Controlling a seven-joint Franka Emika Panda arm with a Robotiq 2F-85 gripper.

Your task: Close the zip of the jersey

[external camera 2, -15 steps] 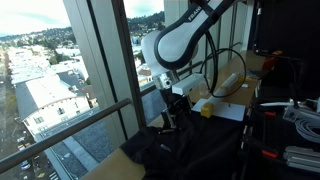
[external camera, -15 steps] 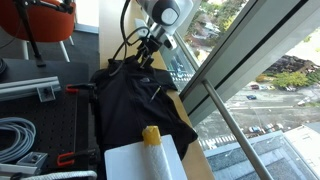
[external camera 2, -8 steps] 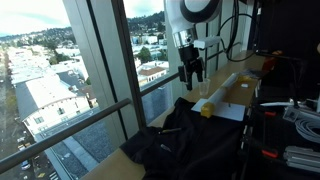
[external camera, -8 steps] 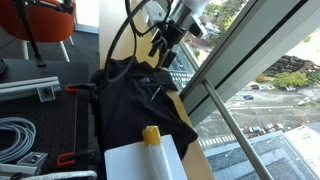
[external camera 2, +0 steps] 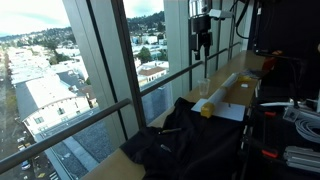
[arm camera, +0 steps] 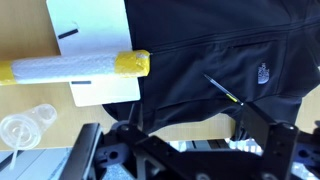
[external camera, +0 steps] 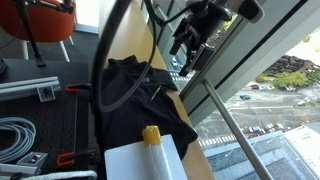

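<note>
The black jersey [external camera: 140, 100] lies crumpled on the wooden sill by the window and shows in both exterior views [external camera 2: 185, 140]. In the wrist view it fills the upper right [arm camera: 220, 50]. The zip is a thin dark line on it with a small pale pull at its lower end, also faintly visible in an exterior view [external camera: 158, 93]. My gripper [external camera: 188, 35] hangs high above the jersey, well clear of it [external camera 2: 203, 38]. Its fingers look spread and empty, with dark finger parts at the bottom of the wrist view [arm camera: 195, 150].
A white foam tube with yellow ends [arm camera: 75, 67] lies on a white sheet [external camera: 140, 162] beside the jersey. A clear plastic cup [arm camera: 22, 125] sits nearby. The window glass and rail [external camera: 225, 115] run along one side. Cables [external camera: 15, 135] and metal rails lie on the black table.
My gripper has risen from just above the jersey's collar end to high above it, moving toward the window. The jersey has not moved.
</note>
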